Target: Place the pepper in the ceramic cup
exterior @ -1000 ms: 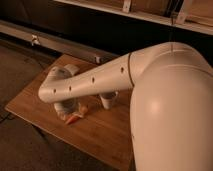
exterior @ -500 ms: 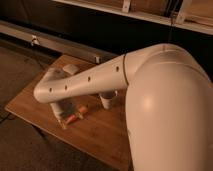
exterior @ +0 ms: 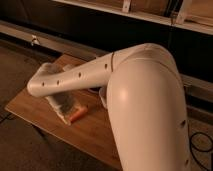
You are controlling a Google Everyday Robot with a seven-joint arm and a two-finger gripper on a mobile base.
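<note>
The orange-red pepper (exterior: 78, 115) lies on the wooden table (exterior: 30, 112), slanting from front left to back right. My gripper (exterior: 62, 106) hangs from the end of the white forearm (exterior: 75, 77), well above the table just left of the pepper's thick end, and it is open. Whether it touches the pepper I cannot tell. The white ceramic cup (exterior: 103, 95) stands to the right of the pepper. The forearm and elbow hide most of it.
The bulky white elbow and upper arm (exterior: 145, 110) fill the right of the view and cover that side of the table. A dark wall with a rail (exterior: 55, 42) runs behind the table. Floor lies beyond the table's left and front edges.
The forearm's end has turned in place. The pepper stays in the same spot on the table, and the gripper is still well above the table.
</note>
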